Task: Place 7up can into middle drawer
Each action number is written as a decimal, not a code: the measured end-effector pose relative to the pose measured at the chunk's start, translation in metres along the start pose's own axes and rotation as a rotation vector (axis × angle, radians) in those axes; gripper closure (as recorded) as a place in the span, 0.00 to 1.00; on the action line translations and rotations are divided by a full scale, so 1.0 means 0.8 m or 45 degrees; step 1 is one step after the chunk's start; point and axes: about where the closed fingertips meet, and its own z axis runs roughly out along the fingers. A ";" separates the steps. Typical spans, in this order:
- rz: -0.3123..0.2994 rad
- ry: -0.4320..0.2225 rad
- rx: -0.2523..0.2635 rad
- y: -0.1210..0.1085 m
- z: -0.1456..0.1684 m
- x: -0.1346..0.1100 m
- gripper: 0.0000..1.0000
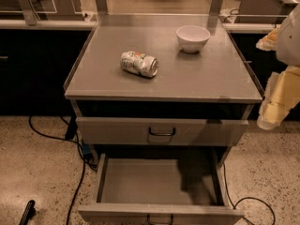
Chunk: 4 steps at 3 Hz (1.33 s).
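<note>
The 7up can [139, 63], dented and silvery-white with green and red marks, lies on its side on the grey cabinet top [187, 78], left of centre. The middle drawer [140, 182] is pulled open below, its flat grey floor bare, its black loop handle at the front edge [160, 219]. My gripper [269, 116], pale yellow and white, hangs at the right edge of the view. It is beside the cabinet's front right corner, well away from the can, with nothing seen in it.
A white bowl [192, 37] stands at the back right of the top. The upper drawer front [117, 131] with its black handle is shut. Black cables [75, 191] run over the speckled floor at left and right. Dark counters flank the cabinet.
</note>
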 end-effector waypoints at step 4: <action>-0.083 -0.097 -0.111 -0.059 0.079 -0.110 0.00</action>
